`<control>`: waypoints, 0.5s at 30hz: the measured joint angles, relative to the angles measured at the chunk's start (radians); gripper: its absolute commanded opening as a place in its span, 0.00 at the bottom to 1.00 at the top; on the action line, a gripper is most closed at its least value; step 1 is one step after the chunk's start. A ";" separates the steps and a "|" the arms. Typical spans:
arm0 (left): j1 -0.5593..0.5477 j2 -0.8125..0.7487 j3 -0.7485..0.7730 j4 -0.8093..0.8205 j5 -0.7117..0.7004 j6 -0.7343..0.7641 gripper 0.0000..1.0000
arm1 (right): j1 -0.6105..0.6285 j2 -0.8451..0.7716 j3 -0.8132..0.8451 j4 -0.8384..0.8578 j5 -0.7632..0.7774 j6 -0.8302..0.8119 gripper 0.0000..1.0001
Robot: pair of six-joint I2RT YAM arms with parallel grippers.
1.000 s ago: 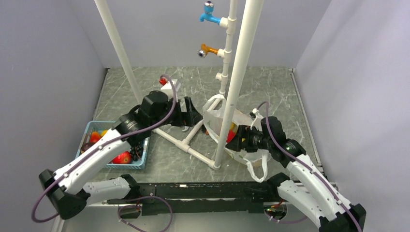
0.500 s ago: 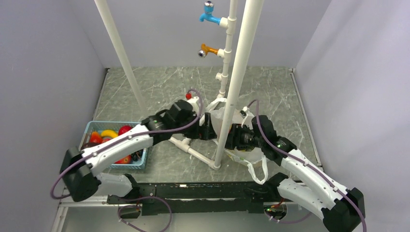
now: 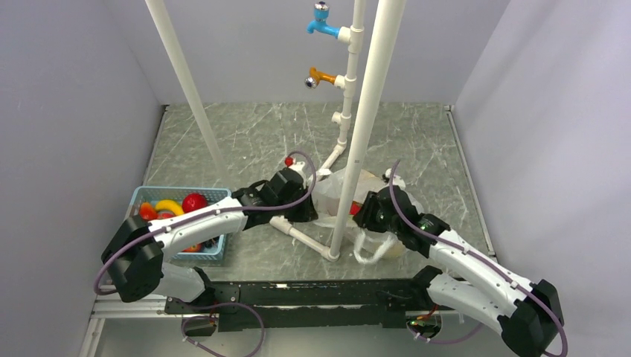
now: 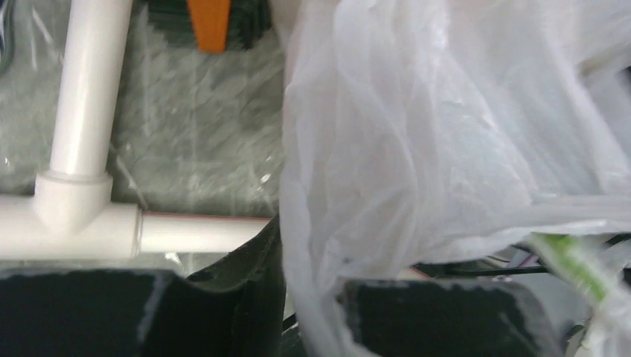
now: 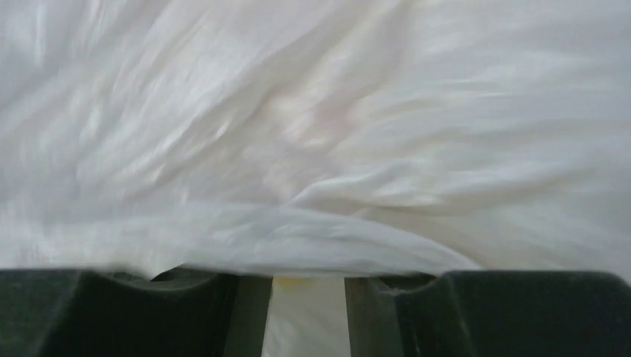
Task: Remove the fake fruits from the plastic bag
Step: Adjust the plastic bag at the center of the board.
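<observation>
The plastic bag (image 3: 331,195) lies crumpled at the foot of the white upright pole, with one red fake fruit (image 3: 356,209) showing through it. My left gripper (image 3: 316,210) is at the bag's left edge. In the left wrist view, bag film (image 4: 446,134) runs down between the jaws of that gripper (image 4: 312,312), pinched. My right gripper (image 3: 363,216) presses into the bag's right side. Its wrist view is filled with white film (image 5: 312,134), and a fold fills the narrow gap of the gripper (image 5: 307,312). A green shape (image 4: 573,264) shows at the lower right of the left wrist view.
A light-blue basket (image 3: 178,189) at the left holds a red apple (image 3: 194,201), a banana (image 3: 168,204) and other fruits. A white pipe frame (image 3: 305,236) lies on the table beside the bag, and its upright pole (image 3: 364,119) partly hides the bag. Blue (image 3: 324,22) and orange (image 3: 321,76) taps hang above.
My left arm moved down at the bag's left edge, and its jaws closed on the film. My right gripper pushed further into the bag and narrowed. The bag shifted and bunched.
</observation>
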 measured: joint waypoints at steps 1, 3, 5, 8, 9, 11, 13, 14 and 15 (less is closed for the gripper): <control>-0.001 -0.005 -0.025 0.005 0.000 -0.004 0.17 | -0.009 0.007 0.008 -0.019 0.052 0.011 0.37; -0.003 -0.007 -0.076 0.014 -0.002 -0.013 0.16 | -0.047 0.034 0.030 -0.045 0.164 0.030 0.35; -0.003 -0.007 -0.114 0.014 -0.006 -0.022 0.15 | -0.120 0.062 0.048 -0.055 0.245 0.035 0.35; -0.003 -0.007 -0.148 0.012 -0.006 -0.030 0.15 | -0.211 0.071 0.064 -0.052 0.304 0.006 0.40; -0.004 -0.007 -0.150 0.012 -0.006 -0.030 0.15 | -0.223 0.069 0.072 -0.051 0.301 -0.024 0.41; -0.005 -0.009 -0.151 0.012 -0.015 -0.029 0.17 | -0.224 0.063 0.094 -0.040 0.262 -0.088 0.44; -0.006 -0.014 -0.151 0.011 -0.029 -0.027 0.24 | -0.216 0.051 0.109 -0.024 0.200 -0.140 0.52; -0.006 -0.019 -0.151 0.009 -0.032 -0.024 0.34 | -0.211 0.041 0.109 -0.016 0.160 -0.163 0.59; -0.006 -0.024 -0.151 0.008 -0.034 -0.022 0.41 | -0.204 0.027 0.108 -0.016 0.123 -0.180 0.63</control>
